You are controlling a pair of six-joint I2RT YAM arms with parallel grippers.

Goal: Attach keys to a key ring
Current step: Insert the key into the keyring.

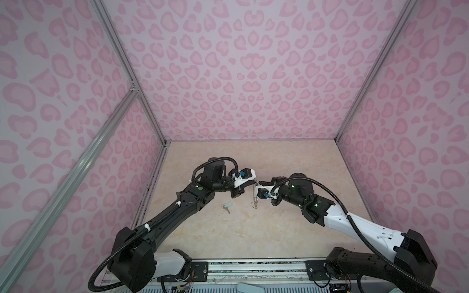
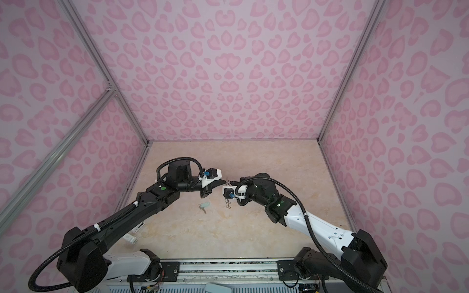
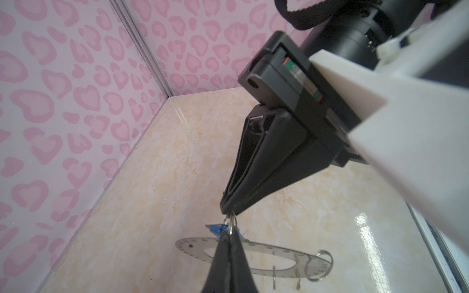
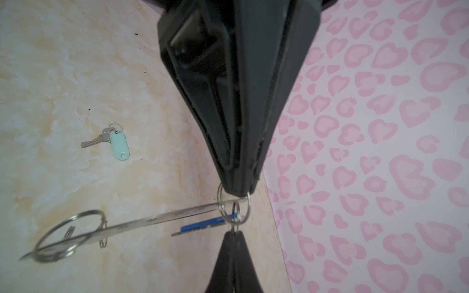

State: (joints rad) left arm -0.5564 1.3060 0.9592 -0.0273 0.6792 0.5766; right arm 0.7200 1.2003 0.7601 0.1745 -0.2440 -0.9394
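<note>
Surrounding walls [image 1: 228, 63]: pink heart-spot print on every side, boxing the whole scene in.
Table [image 1: 291, 162]: pale marbled top, and all the action is around its middle.
Left arm [image 1: 177, 210]: reaching in from the near left, wrist turned toward the right.
Right arm [image 1: 342, 218]: in from the near right, wrist pointing left, and the two meet tip to tip above the table.
Left gripper [image 1: 253, 180]: clamped tight, jaws pressed together on the split ring [image 4: 220, 200] that threads the rim of the key ring [image 3: 193, 247].
Right gripper [image 1: 261, 182]: squeezed closed too, nipping the small loop [image 4: 236, 220] that carries the blue key [image 4: 203, 225]; its tips sit just beside the left's.
Key ring: held between both tools and hanging down from the pinch. Both top views catch it edge-on as a thin sliver on the near side of the fingertips.
Wire loops [image 4: 68, 233]: one big and a few small, dangling at the key ring's low end, well apart from the grip.
Mint key [image 4: 119, 147]: flat on the table, left of the hanging key ring and apart from it, with a silver blade and a mint tag on its own little ring, nothing touching it.
Blue key: dangling right by the pinch, beside the key ring's top edge. Whether its loop is already through a rim hole, I can't tell.
</note>
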